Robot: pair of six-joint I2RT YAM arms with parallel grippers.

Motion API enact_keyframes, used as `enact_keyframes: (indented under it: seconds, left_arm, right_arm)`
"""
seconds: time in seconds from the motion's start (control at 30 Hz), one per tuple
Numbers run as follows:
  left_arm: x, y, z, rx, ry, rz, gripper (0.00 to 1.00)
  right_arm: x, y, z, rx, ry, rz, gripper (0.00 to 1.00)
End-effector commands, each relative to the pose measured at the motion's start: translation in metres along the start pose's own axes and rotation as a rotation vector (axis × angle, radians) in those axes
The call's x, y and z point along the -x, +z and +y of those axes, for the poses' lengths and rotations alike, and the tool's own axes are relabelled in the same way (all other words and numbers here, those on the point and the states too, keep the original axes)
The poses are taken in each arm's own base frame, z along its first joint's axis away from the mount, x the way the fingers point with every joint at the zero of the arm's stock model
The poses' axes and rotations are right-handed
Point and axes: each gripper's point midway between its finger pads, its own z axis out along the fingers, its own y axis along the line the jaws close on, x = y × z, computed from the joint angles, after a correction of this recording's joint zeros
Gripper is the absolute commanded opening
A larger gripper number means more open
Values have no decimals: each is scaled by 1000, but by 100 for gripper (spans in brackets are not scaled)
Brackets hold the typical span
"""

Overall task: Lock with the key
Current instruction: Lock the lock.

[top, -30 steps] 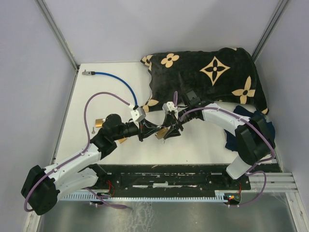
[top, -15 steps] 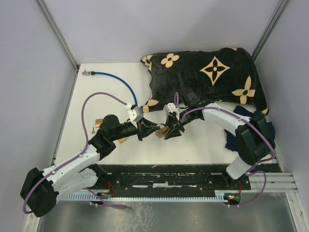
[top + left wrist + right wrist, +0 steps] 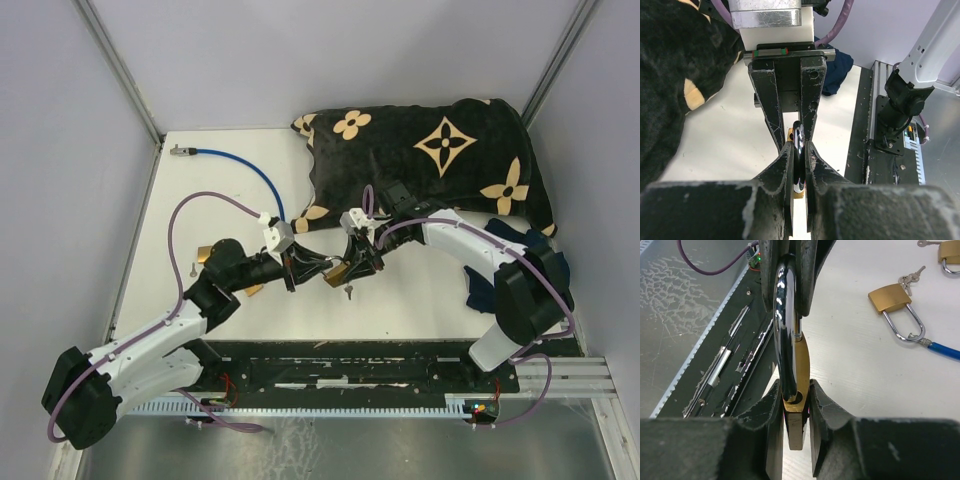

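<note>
Both arms reach inward from the lower corners of the top view and meet nose to nose at mid-frame, over the desk (image 3: 420, 300). The left tool (image 3: 322, 268) is pinched narrow on the chrome shackle (image 3: 786, 325) of the brass padlock (image 3: 338, 272). The right tool (image 3: 354, 266) clasps its body. The padlock's long axis runs left-right, shackle leftward. A small key (image 3: 348, 292) shows just below it.

From above, the padlock (image 3: 338, 272) is visible between the left gripper (image 3: 326, 270) and right gripper (image 3: 352, 268) — a key (image 3: 347, 292) just below is small but visible. In the right wrist view, the corner cuts off another padlock (image 3: 951, 262).
</note>
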Motion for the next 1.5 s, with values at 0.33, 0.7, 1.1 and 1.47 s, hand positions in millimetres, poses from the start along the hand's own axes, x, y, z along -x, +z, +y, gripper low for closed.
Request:
enact_keyframes:
  seconds: [0.33, 0.7, 1.1, 1.47]
  left_arm:
    - [29, -2, -5, -5, 49, -96, 10]
    - [15, 5, -1, 2, -35, 10, 31]
    - [8, -5, 14, 125, -71, 67, 70]
    - [11, -29, 19, 204, -59, -238, 98]
  right_arm:
    - [20, -13, 0, -33, -118, 59, 2]
    - [15, -17, -4, -58, -136, 115, 2]
    - [5, -18, -7, -56, -122, 159, 2]
    - [-24, -18, -18, -71, -126, 245, 2]
